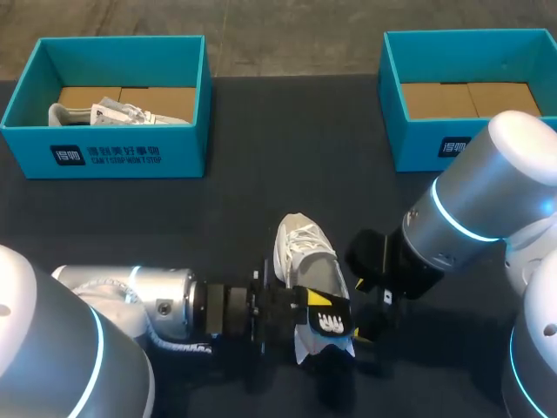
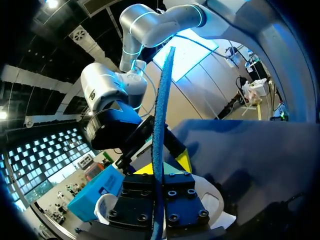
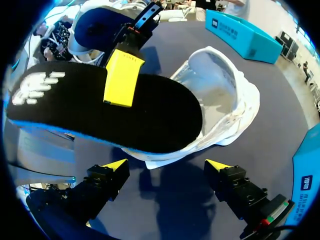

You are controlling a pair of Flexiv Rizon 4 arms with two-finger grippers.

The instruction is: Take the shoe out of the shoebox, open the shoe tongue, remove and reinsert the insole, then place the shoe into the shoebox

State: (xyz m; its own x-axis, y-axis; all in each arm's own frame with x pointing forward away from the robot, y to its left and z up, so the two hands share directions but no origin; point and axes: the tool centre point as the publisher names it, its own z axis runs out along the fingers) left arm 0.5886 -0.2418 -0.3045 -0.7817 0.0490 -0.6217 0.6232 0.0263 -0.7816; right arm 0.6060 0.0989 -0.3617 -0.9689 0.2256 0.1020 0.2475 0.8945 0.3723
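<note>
The insole (image 3: 115, 112) was black on top, with a white mark near one end and a blue edge beneath. The shoe (image 3: 225, 95) was white and pale grey. The shoeboxes (image 1: 104, 157) were teal with black print, and the right gripper (image 3: 166, 166) had bright yellow tips.

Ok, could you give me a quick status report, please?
Left gripper shut on insole, one end at shoe. Right gripper open, empty, beside shoe. Shoe on table. Nothing in the way.
</note>
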